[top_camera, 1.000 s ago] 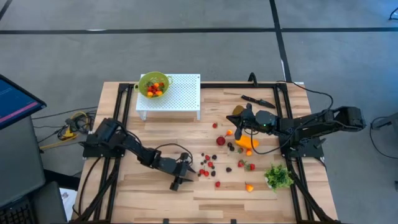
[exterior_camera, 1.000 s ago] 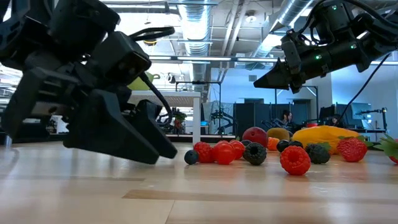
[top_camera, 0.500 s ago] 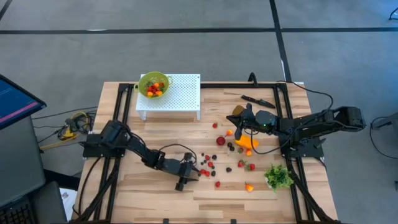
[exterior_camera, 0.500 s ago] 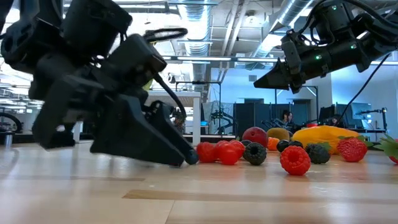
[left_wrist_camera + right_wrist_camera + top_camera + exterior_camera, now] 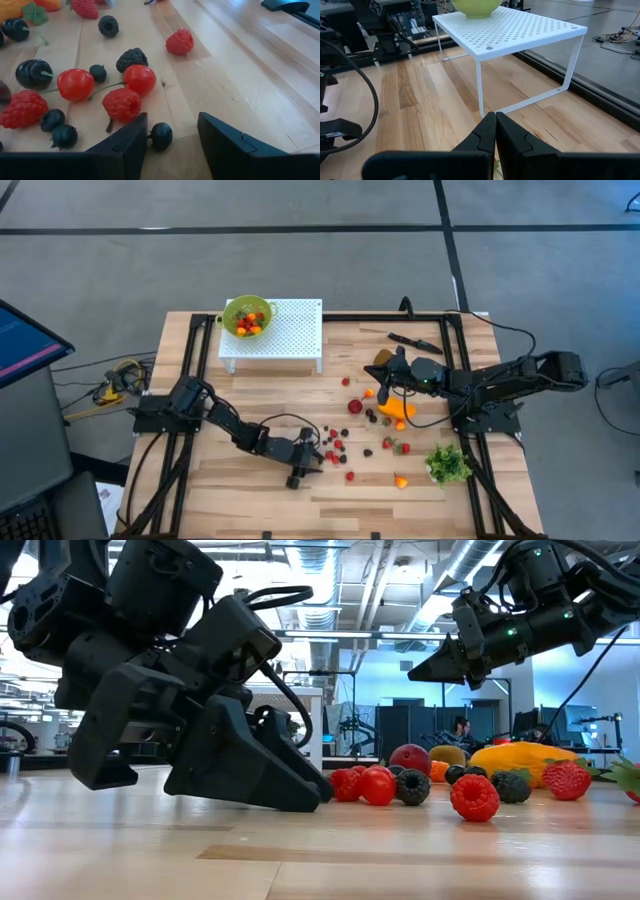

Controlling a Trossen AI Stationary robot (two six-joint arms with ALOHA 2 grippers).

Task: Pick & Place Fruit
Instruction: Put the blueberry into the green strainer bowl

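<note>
The tabletop (image 5: 250,490) lies under both my arms. Far beyond my right pincer (image 5: 495,131) stands the white perforated rack (image 5: 510,27) carrying the green bowl (image 5: 476,6); this pincer hangs above the elongated orange fruit (image 5: 397,409) with its fingers pressed together, empty. My left pincer (image 5: 172,137) is down on the wood, its fingers apart around a small dark berry (image 5: 161,135) that sits against one fingertip. Just ahead of it lie a raspberry (image 5: 121,103), two red cherries (image 5: 139,78) and a blackberry (image 5: 132,58).
</note>
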